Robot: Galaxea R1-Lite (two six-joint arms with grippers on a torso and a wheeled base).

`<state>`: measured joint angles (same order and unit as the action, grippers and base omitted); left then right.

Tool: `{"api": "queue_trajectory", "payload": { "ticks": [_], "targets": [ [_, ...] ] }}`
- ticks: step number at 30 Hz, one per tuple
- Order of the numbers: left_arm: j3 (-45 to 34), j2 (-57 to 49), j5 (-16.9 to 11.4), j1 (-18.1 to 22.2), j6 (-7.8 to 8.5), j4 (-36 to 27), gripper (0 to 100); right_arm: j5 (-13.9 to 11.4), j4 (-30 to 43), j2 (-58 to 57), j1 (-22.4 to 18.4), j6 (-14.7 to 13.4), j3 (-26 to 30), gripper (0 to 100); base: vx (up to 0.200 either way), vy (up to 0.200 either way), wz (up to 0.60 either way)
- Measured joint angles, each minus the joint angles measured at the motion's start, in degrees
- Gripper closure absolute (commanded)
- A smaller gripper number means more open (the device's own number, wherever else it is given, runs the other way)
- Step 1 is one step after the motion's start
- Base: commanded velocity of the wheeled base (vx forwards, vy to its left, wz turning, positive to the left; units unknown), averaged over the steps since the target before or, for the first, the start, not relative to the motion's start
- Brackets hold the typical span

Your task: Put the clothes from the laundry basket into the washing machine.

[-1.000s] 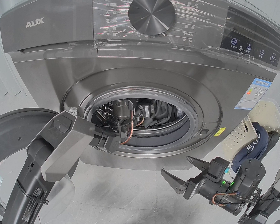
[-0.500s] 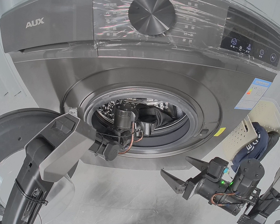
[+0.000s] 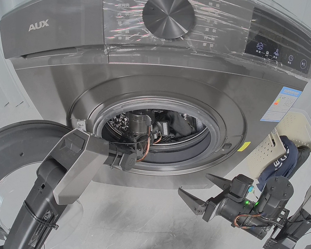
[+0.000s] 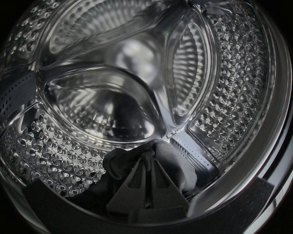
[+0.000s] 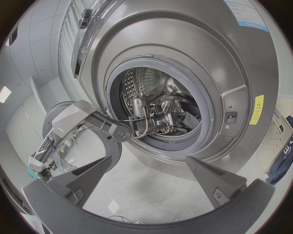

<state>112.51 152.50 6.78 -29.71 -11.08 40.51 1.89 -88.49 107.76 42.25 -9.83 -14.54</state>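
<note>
One dark garment point(image 4: 175, 160) between left claw point(image 4: 148, 162) tips, inside the drum point(image 4: 241, 76).

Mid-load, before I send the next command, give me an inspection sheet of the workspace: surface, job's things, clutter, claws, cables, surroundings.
Surface: pale grey floor before the washing machine; its door is swung open to the left.
Job's things: dark grey garment inside the drum; navy garment draped over the white laundry basket, right of the machine.
Clutter: small white square on the floor.
Claws: left claw inside the drum, shut on the dark grey garment; right claw open, low before the machine.
Cables: copper-coloured cable looped at the left wrist, within the door opening.
Surroundings: pale panelled walls.
</note>
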Motion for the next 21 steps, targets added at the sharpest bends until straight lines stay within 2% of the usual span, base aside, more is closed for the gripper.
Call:
{"api": "queue_trajectory", "payload": {
  "ticks": [4,11,12,16,21],
  "targets": [
    [1.6,1.7,0.6,0.3,-1.37,2.5,100,0.0,0.0,0.1,0.0,0.0,-0.1,0,0.000,0.000,0.00],
    [2.0,2.4,1.3,1.1,-1.63,2.4,100,0.0,-0.1,0.6,0.0,-0.1,-0.4,0,0.000,0.000,0.00],
    [2.0,2.4,1.3,1.2,-1.65,2.4,0,0.0,-0.1,0.7,0.0,-0.1,-0.4,0,0.000,0.000,0.00],
    [2.1,2.1,1.5,0.8,-1.78,2.3,0,0.0,-0.1,0.8,0.0,0.0,-0.4,0,0.000,0.000,0.00],
    [1.1,0.5,3.3,0.0,-1.40,1.7,0,0.0,-0.1,0.8,-0.1,0.0,-0.4,0,0.000,0.000,0.00]
  ]
}}
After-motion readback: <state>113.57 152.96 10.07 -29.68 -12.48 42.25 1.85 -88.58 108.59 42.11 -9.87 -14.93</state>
